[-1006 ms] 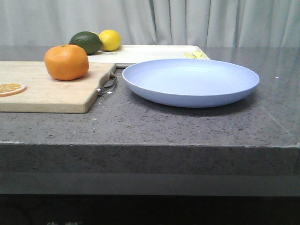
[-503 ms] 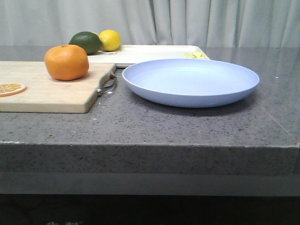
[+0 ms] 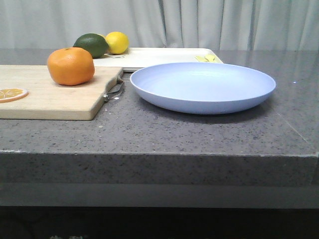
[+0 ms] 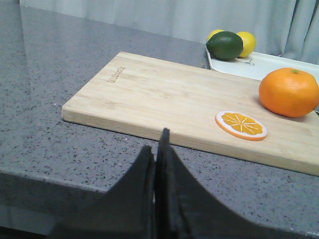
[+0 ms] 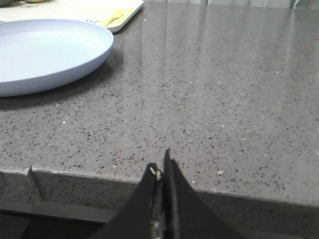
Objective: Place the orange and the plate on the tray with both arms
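Note:
The orange [image 3: 71,65] sits on the wooden cutting board [image 3: 50,97] at the left; it also shows in the left wrist view [image 4: 289,92]. The lavender-blue plate [image 3: 202,85] rests on the grey counter to its right and shows in the right wrist view [image 5: 45,52]. The cream tray [image 3: 159,56] lies behind them. My left gripper [image 4: 156,142] is shut and empty, low at the counter's front edge, short of the board. My right gripper [image 5: 160,162] is shut and empty at the front edge, to the right of the plate. Neither gripper shows in the front view.
A dark green fruit [image 3: 91,45] and a yellow lemon [image 3: 116,42] sit at the tray's far left end. Yellow pieces [image 3: 208,58] lie on its right end. An orange slice [image 3: 12,93] lies on the board. A metal handle [image 3: 114,91] sticks out from the board's right side.

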Robot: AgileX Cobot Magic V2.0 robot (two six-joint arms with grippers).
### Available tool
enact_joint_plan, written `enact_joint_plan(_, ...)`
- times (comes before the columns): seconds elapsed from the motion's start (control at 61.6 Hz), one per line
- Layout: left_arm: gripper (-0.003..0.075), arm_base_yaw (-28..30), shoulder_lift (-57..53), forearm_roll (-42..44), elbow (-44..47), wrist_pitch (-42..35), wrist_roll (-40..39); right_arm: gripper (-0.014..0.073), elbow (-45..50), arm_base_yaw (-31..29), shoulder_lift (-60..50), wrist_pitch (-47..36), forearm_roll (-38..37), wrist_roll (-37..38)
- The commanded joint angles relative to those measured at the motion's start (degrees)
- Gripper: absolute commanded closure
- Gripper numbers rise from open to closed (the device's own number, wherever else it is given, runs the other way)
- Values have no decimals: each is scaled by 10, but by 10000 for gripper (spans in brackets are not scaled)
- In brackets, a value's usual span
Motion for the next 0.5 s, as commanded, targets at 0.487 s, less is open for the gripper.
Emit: enact_joint_plan(0.487,738,0,-11,9,-16,-196,-4,658,-49,-4,-14,-126,-6,-2)
